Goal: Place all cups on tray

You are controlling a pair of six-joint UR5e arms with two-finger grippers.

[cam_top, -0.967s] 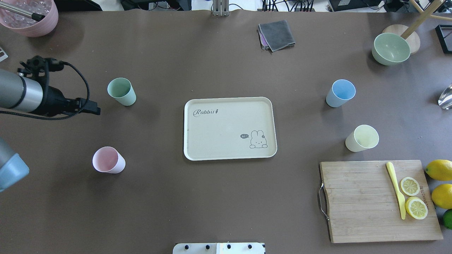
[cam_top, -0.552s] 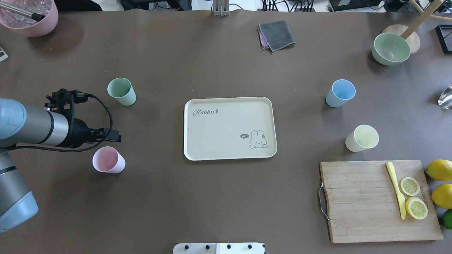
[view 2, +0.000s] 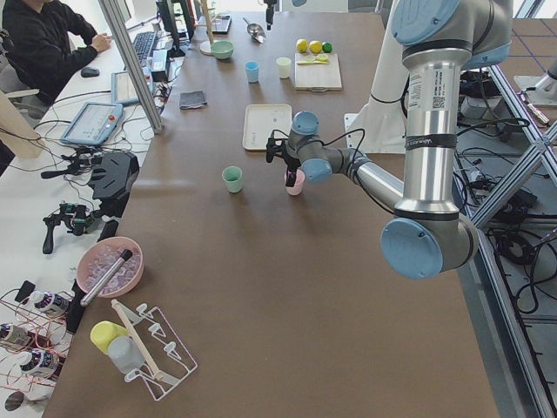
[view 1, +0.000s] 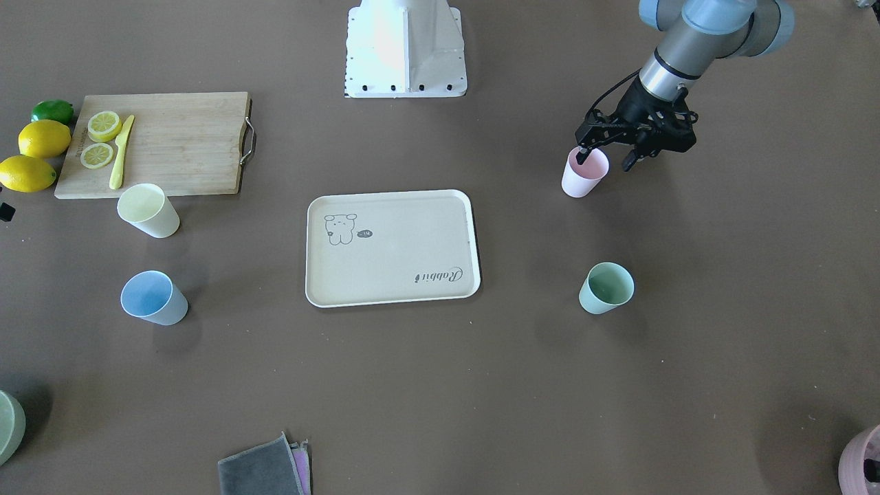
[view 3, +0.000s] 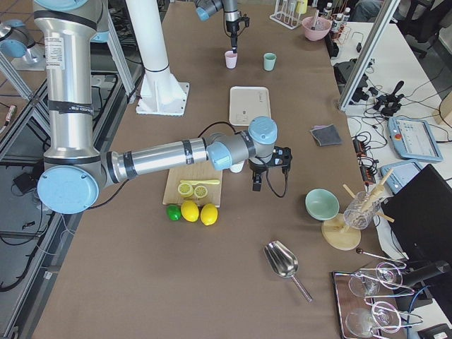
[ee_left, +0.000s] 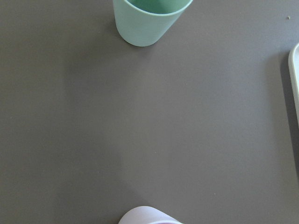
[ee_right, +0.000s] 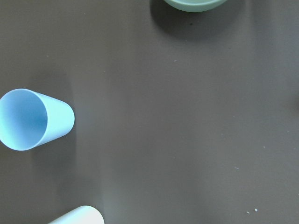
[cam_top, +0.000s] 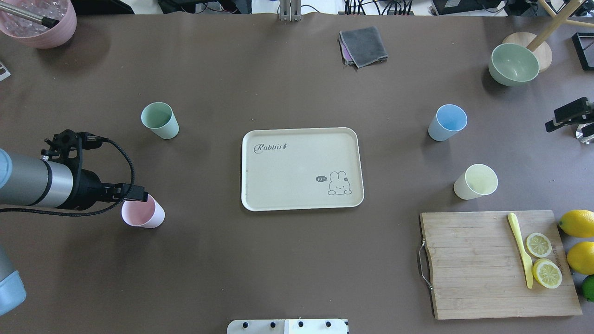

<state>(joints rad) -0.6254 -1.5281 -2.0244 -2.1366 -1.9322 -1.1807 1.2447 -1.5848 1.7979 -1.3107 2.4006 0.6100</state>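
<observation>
The left gripper (view 1: 605,162) hangs at the pink cup (view 1: 583,180) with its jaws apart, not closed on anything; one finger (view 1: 582,157) is still above the cup's mouth and the other stands outside the wall, on the side away from the tray (view 1: 399,240). The right gripper (cam_top: 559,119) shows only at the table's (view 1: 440,385) far right edge in the overhead view, and whether its jaws are apart or together I cannot tell; its wrist camera looks down on the light blue cup (view 1: 152,299) and the base of the pale yellow cup (view 1: 148,211).

There are four cups, all upright on the table and none on the tray; the pink one and the mint green cup (view 1: 605,290) stand on the robot's left of the tray, well apart from each other; the blue and yellow ones stand on its right. The one tray lies in the middle between the two pairs, touching no cup.

Just beyond the yellow cup lies one wooden cutting board (view 1: 172,141) carrying two lemon slices (view 1: 103,125) and one yellow knife (view 1: 120,155); beside it lie two whole lemons (view 1: 42,137) and one lime (view 1: 51,110). At the far edge sit one green bowl (cam_top: 514,64), one folded grey cloth (view 1: 265,471) and one mauve pot (cam_top: 39,21).
</observation>
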